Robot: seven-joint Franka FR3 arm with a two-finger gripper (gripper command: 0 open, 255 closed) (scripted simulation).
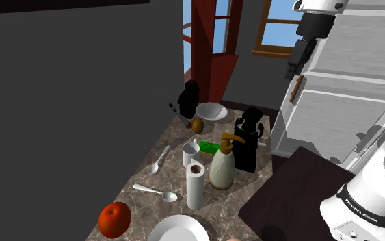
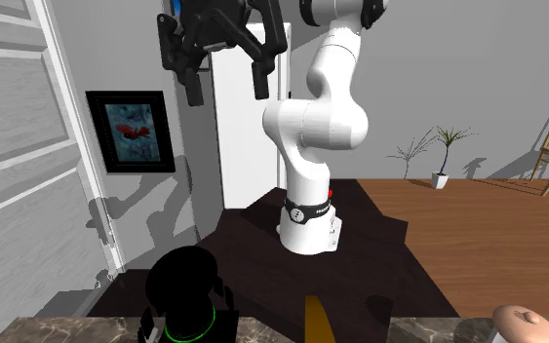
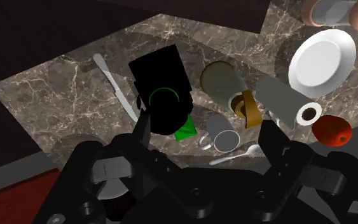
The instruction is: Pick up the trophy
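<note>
High over the marbled counter [image 1: 176, 172], well above everything on it, my gripper [image 2: 228, 80] hangs with its two black fingers spread wide and nothing between them. Below, the trophy [image 1: 248, 140] stands upright near the counter's right edge in the shoulder view. The pump bottle [image 1: 221, 164] is close on its left and a white mug [image 1: 191, 153] stands a little farther left. The trophy is drawn solid black with a thin green ring at the cup, so I cannot tell its material. I judge it rigid, probably smooth, and somewhat top-heavy on its blocky base. I would close across the cup's body just under the ring, where the sides look narrow enough for my span. A firm squeeze should keep it from slipping or tipping into the bottle.
</note>
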